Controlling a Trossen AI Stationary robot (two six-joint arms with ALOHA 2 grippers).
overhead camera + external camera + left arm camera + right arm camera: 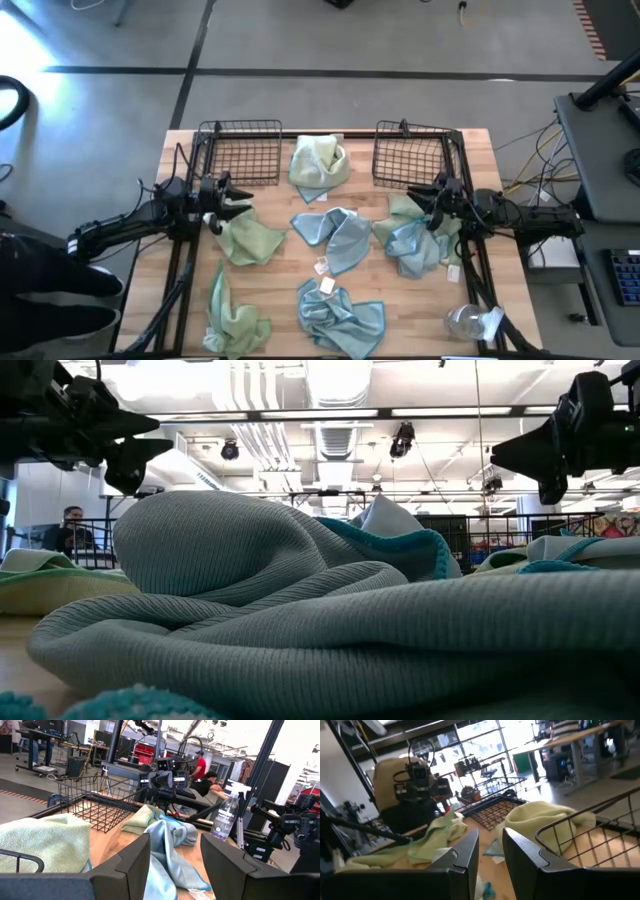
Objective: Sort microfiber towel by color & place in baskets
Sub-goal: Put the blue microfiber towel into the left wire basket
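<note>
Several small towels lie crumpled on the wooden table: pale green ones at the far middle [318,165], left [250,240] and near left [232,320], light blue ones in the middle [335,235] and near [340,315], and a blue and green heap at the right [415,240]. Two black wire baskets stand at the far edge, one left [240,150] and one right [412,152]. My left gripper [238,200] [175,842] hovers open above the far edge of the left green towel. My right gripper [418,195] [490,837] hovers open over the right heap.
A clear plastic bottle [470,322] [225,815] stands near the table's near right corner. Black frame rails [185,250] run along both sides of the table. People sit in the room beyond the table.
</note>
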